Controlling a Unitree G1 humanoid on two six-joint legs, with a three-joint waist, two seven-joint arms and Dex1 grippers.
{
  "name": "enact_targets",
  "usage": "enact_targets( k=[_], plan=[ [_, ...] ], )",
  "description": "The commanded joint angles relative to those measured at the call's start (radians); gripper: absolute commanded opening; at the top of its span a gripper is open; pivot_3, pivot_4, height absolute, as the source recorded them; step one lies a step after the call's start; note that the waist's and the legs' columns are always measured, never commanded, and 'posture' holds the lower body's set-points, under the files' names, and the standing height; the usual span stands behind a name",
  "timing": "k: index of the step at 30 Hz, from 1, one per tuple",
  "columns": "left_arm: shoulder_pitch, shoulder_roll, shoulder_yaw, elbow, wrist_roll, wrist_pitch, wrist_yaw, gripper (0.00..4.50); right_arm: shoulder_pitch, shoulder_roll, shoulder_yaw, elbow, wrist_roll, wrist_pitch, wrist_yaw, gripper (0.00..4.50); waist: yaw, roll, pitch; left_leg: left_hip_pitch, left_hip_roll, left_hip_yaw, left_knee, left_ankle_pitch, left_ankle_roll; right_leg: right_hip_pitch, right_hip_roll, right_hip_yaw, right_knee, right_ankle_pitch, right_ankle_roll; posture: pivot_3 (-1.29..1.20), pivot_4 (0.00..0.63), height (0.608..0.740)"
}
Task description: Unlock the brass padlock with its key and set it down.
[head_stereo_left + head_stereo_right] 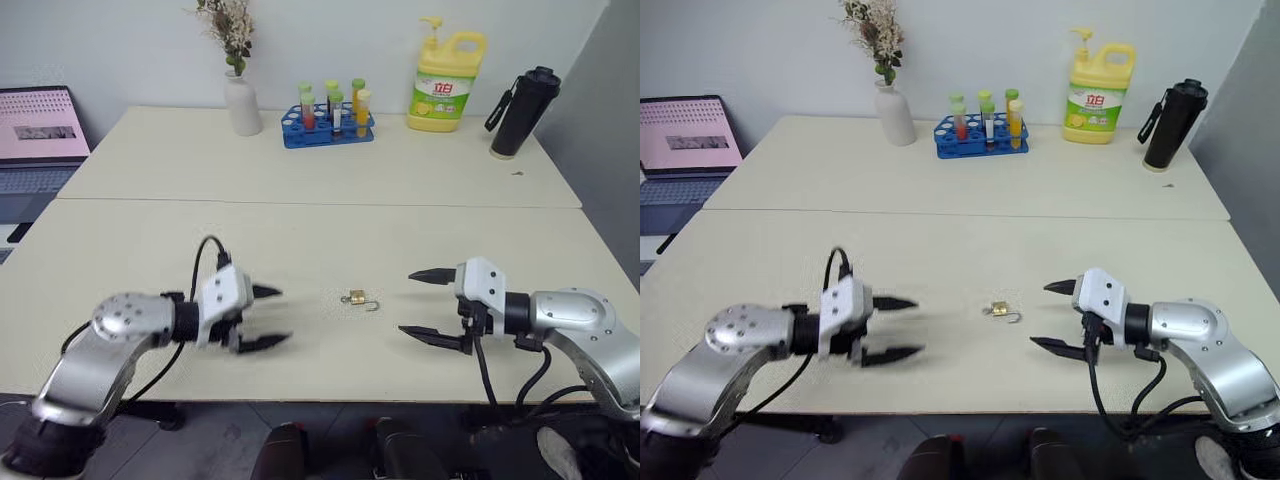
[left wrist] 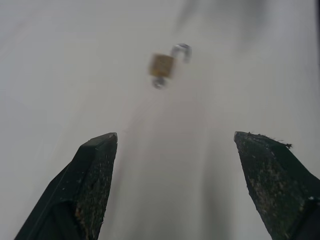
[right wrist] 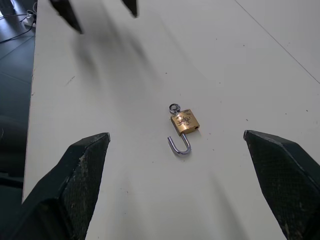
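Two grippers face each other across the near table (image 1: 150, 250), and the brass padlock (image 1: 359, 298) lies flat on the bare top between them, touched by neither. From the head camera the left gripper (image 1: 268, 317) sits well to the lock's left, its two black fingers spread apart and holding nothing; the right gripper (image 1: 425, 304) sits to the lock's right, its fingers also spread wide and empty. Only this view takes in the far table: a white vase (image 1: 241, 103) with dried flowers, a blue rack of tubes (image 1: 328, 128), a yellow detergent bottle (image 1: 446, 82), a black flask (image 1: 521, 111), and a laptop (image 1: 38, 135) at the left edge.

Seen from the left wrist, the padlock is a small blurred brass block beyond the parted fingertips (image 2: 92, 175), with its silver shackle on the far side; finer detail cannot be told here.

Seen from the right wrist, the lock is sharp: the shackle (image 3: 180, 144) is swung free at one end, so the lock is open, and a small silver key (image 3: 174, 108) sticks out of the body's opposite end. The left gripper's dark finger tips show at the far end of the table, apart.
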Motion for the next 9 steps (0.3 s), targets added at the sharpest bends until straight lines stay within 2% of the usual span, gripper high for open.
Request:
enact_targets(
  k=[1,9],
  plan=[
    [-0.009,0.016,0.052,-0.05,-0.035,-0.012,-0.007,3.92,-0.014,-0.019,-0.004,0.011,-0.003,-0.033,0.04,4.5,0.007,0.0,0.0,0.0,0.0,0.0,0.0,0.0,0.0,0.0,0.0,0.0,0.0,0.0,0.0,0.0,0.15,0.74],
    [-0.041,-0.012,0.03,-0.053,-0.03,-0.01,0.024,3.92,-0.012,-0.016,-0.003,0.042,-0.019,-0.056,0.076,4.5,0.007,0.0,0.0,0.0,0.001,0.001,0.0,0.0,0.0,0.0,0.001,0.0,0.0,0.0,0.0,0.0,0.15,0.74]
  ],
)
